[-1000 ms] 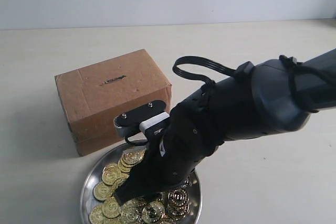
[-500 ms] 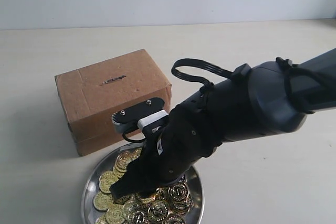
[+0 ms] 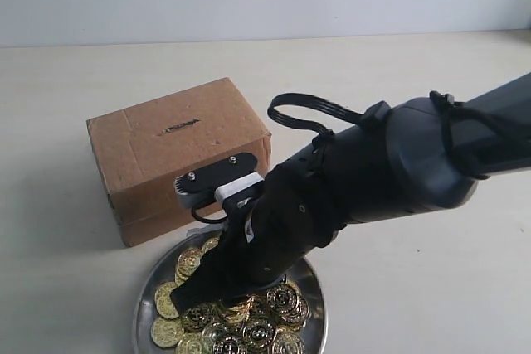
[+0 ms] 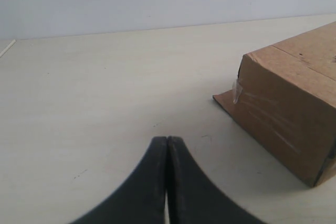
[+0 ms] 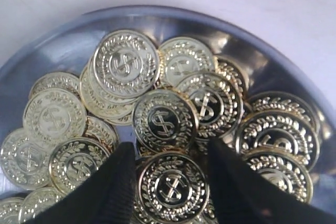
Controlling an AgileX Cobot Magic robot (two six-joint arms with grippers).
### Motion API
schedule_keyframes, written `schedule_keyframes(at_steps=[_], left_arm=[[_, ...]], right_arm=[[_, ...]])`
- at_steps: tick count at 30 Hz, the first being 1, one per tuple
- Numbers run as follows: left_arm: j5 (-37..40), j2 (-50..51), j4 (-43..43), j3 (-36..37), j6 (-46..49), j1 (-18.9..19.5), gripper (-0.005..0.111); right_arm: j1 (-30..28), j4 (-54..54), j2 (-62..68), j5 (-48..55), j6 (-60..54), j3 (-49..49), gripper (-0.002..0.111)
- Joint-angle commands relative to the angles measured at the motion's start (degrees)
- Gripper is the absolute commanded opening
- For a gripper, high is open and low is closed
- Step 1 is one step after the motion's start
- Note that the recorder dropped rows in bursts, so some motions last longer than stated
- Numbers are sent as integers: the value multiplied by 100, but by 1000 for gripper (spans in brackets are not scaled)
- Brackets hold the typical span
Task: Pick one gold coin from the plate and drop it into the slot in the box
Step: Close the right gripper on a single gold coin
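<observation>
The round silver plate [image 3: 146, 292] sits in front of the brown cardboard box [image 3: 141, 163], whose dark slot [image 3: 180, 127] is in its top face. Several gold coins [image 3: 249, 331] lie heaped in the plate. My right gripper [image 3: 196, 294] reaches down into the heap. In the right wrist view the right gripper [image 5: 170, 149] is open, its two black fingertips [image 5: 122, 167] straddling one flat coin [image 5: 171, 188] on the plate [image 5: 58, 51]. My left gripper [image 4: 167, 140] is shut and empty over the bare table, beside the box [image 4: 289, 103].
A pale table [image 3: 398, 288] surrounds the box and plate, with a white wall behind. My right arm's black body [image 3: 382, 172] hangs over the plate's right side and hides part of it.
My right gripper has shifted slightly left and up over the plate. The coins beneath it have been pushed about, and the plate has slid a little to the right.
</observation>
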Motion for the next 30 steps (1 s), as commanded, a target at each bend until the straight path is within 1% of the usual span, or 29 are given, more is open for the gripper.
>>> schedule_keyframes(at_steps=[1, 2, 6, 8, 12, 23, 26, 30], left_arm=[[-54, -28, -52, -7, -45, -39, 0], [-54, -28, -52, -7, -45, -39, 0], [-54, -28, -52, -7, -45, -39, 0], [-54, -28, -52, -7, -45, -39, 0], [-54, -28, -52, -7, -45, -39, 0], [-54, -28, -52, -7, -45, -39, 0], [-54, -28, -52, -7, -45, -39, 0], [-54, -28, -52, -7, -45, -39, 0]], right_arm=[[-26, 10, 6, 341, -97, 40, 42], [-26, 10, -43, 358, -197, 40, 42], [-26, -11, -287, 757, -378, 40, 51], [-26, -22, -287, 864, -391, 40, 51], [-26, -22, -287, 497, -391, 40, 51], [-26, 13, -77, 402, -459, 30, 51], [-26, 13, -77, 643, -879, -135, 51], [-26, 1, -77, 787, -925, -300, 51]])
